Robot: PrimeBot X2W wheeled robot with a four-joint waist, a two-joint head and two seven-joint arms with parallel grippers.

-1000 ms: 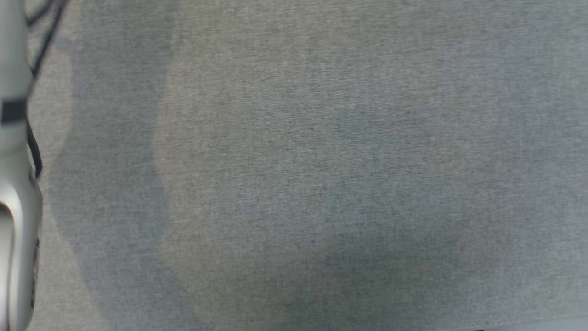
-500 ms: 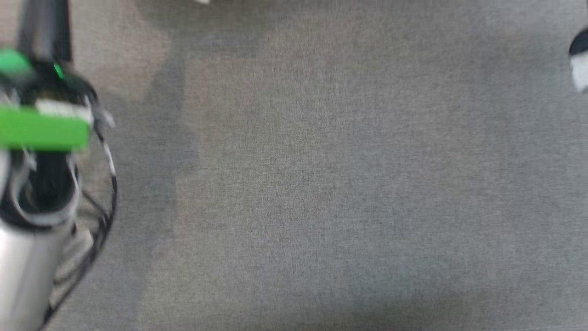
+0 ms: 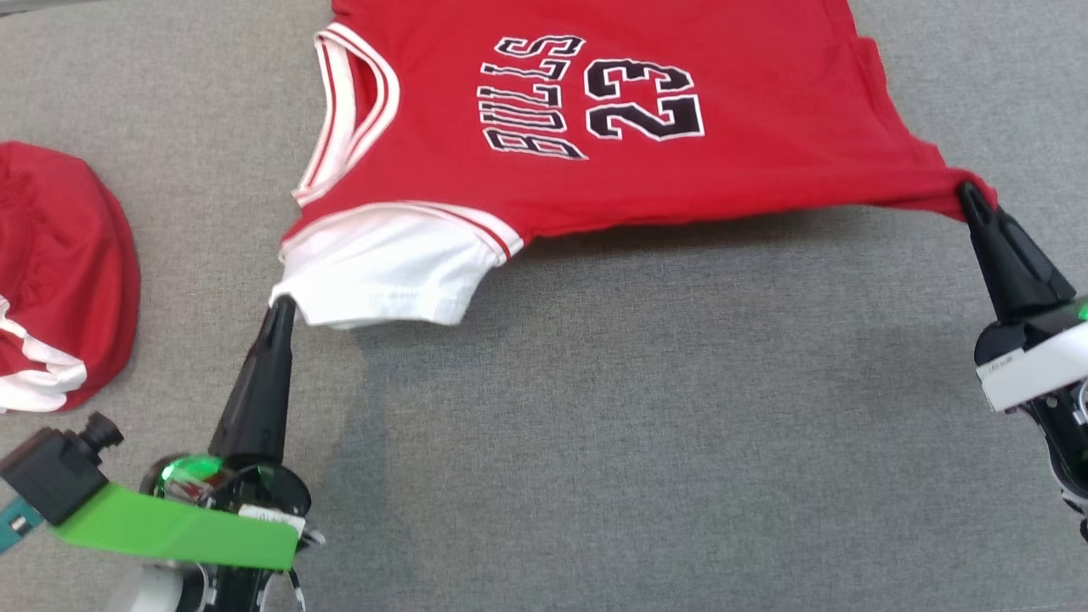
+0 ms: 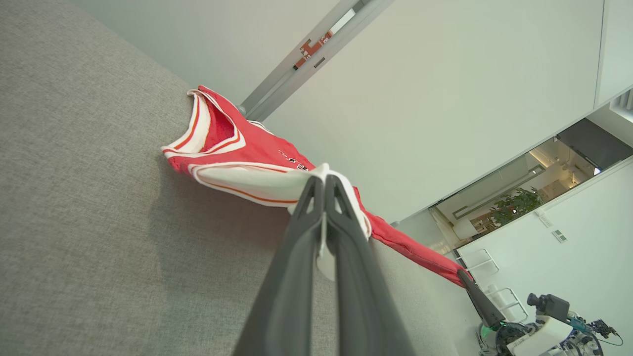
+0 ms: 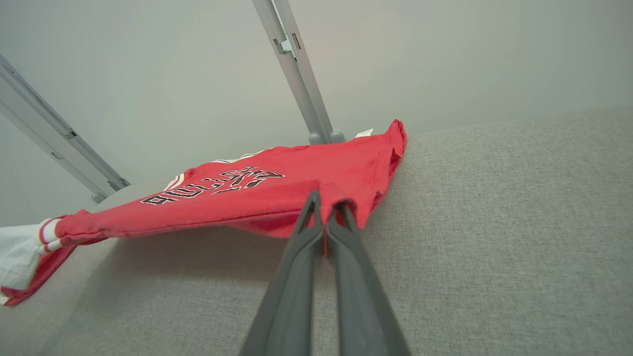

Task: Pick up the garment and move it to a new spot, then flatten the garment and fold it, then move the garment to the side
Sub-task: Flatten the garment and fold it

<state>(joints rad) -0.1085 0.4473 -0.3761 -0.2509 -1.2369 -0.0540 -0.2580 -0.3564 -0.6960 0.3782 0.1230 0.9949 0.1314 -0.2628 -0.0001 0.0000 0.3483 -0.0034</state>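
A red basketball jersey (image 3: 595, 102) with white trim and black "BULLS 23" print is stretched over the grey surface, its near edge lifted. My left gripper (image 3: 283, 306) is shut on the white sleeve (image 3: 382, 276) at the jersey's near left corner, also seen pinched in the left wrist view (image 4: 324, 185). My right gripper (image 3: 966, 191) is shut on the red hem corner at the near right, which the right wrist view (image 5: 324, 198) shows clamped between the fingers. The jersey's far part lies on the surface (image 5: 277, 183).
A second red garment with white stripes (image 3: 59, 272) lies bunched at the left edge. The grey fabric surface (image 3: 637, 425) spreads in front of the jersey. Metal frame posts (image 5: 296, 74) stand behind the surface's far edge against a pale wall.
The head camera has swung: earlier frames showed bare grey surface and a blurred arm at the left; now the jersey and both grippers are in view.
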